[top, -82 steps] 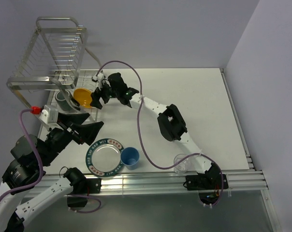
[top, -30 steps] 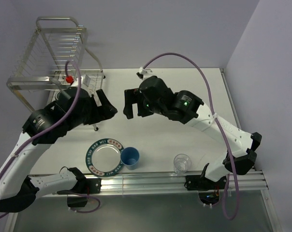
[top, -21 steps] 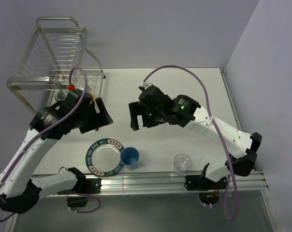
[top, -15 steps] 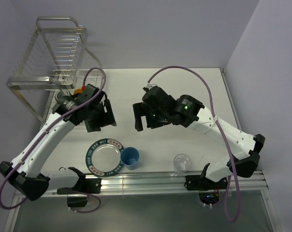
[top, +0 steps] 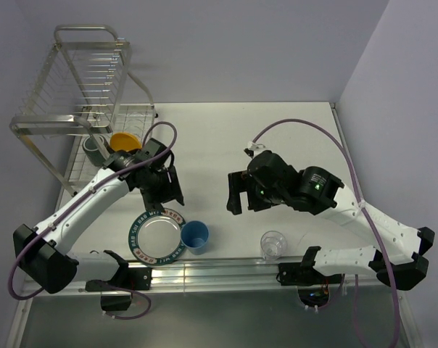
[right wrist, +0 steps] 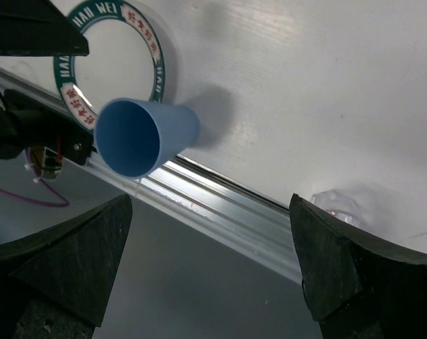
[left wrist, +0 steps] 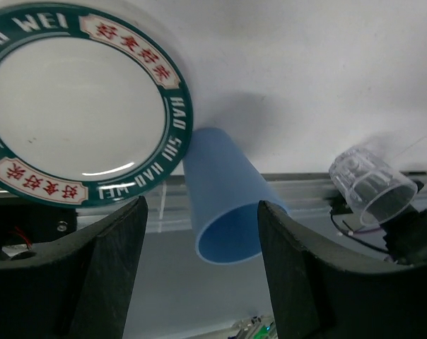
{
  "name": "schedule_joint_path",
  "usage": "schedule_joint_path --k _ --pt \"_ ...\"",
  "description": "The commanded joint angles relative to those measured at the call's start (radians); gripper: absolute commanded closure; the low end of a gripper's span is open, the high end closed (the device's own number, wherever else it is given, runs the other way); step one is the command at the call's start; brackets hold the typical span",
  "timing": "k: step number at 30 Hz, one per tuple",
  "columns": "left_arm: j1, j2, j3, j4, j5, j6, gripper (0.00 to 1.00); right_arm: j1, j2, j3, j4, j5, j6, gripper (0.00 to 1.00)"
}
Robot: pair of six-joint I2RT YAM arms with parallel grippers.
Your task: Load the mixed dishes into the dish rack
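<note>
**Lining up over the three pieces not yet racked**

Hovering above the white table (top: 277,138), both arms are carrying nothing. The left gripper (top: 167,190) is partly open and closing, and the right gripper (top: 237,197) is standing fully open.

In the left wrist view, the light blue tapered cup (left wrist: 224,205) is sitting upright almost squarely between the fingers. The silver round plate with a dark green lettered rim (left wrist: 79,106) is lying flat beyond one finger, just beside the cup. The small clear glass (left wrist: 372,183) is standing beyond the other finger, apart from both.

The orange-yellow bowl (top: 123,141) and dark green-grey mug (top: 94,147) are already sitting in the lower tier of the tall chrome wire dish rack (top: 81,80).

The cup looks like the left arm's best pick. It should come down with one finger on each side of the wall, keeping off the plate's rim. Taking the cup first would probably free the plate's edge for pinching.
</note>
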Motion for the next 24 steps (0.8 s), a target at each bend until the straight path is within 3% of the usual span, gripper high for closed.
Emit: schedule_joint_path --k 1,4,14,24 --pt "-0.084 -0.031 0.03 0.034 0.026 -0.048 0.3 -0.008 -0.049 -0.047 0.069 -0.018 0.035 0.01" --pt "-0.153 -0.028 0.041 -0.006 -0.023 -0.073 0.3 -0.009 -0.066 -0.073 0.081 -0.007 0.042 0.01" --pt "-0.22 -0.074 -0.033 -0.027 -0.04 -0.105 0.31 -0.027 -0.111 -0.107 0.091 0.013 0.045 0.01" --pt "-0.26 -0.156 -0.226 0.052 -0.007 -0.142 0.35 -0.029 -0.106 -0.113 0.097 0.012 0.062 0.0"
